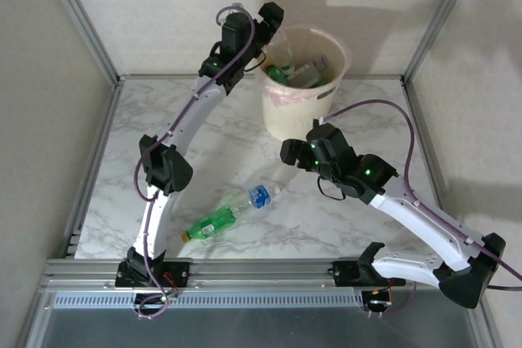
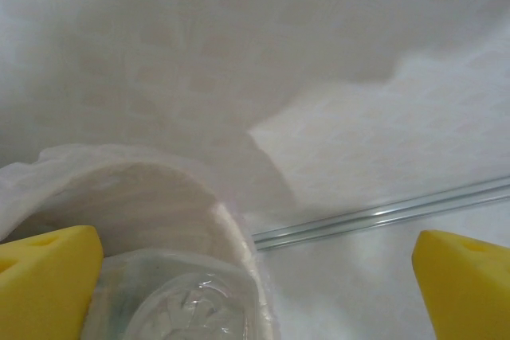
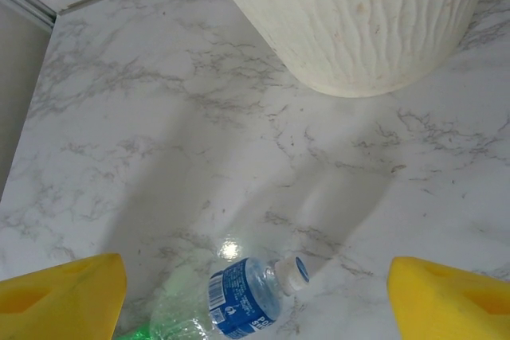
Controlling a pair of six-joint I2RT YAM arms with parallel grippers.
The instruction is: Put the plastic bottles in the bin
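Nearest the arm bases, two plastic bottles lie on their sides on the white marble-patterned table [image 1: 106, 193], end to end and seemingly touching: a green plastic bottle with a yellow cap [image 1: 210, 223], and a clear plastic bottle with a blue label [image 1: 254, 197] [image 3: 239, 304] whose pale cap points toward the bin; both are outside the bin. The right arm runs from its base at the right, bends at the elbow and reaches left over the table; the right gripper [image 1: 292, 152] [image 3: 255, 292] hangs above the marble between the clear bottle and the bin, its yellow pads [image 3: 60, 296] spread wide with nothing between them. Farther back stands the round tapered cream ribbed bin with a pinkish translucent liner [image 1: 285, 116] [image 3: 358, 21] [image 2: 231, 232], upright near the far table edge; it holds a heap of bottles [image 1: 300, 71], green and clear. The left arm stretches from its base up to the bin's left rim; the left gripper [image 1: 273, 18] [image 2: 255, 276] sits over that rim, pads far apart and empty; a crumpled clear bottle [image 2: 187, 308] lies in the liner below.
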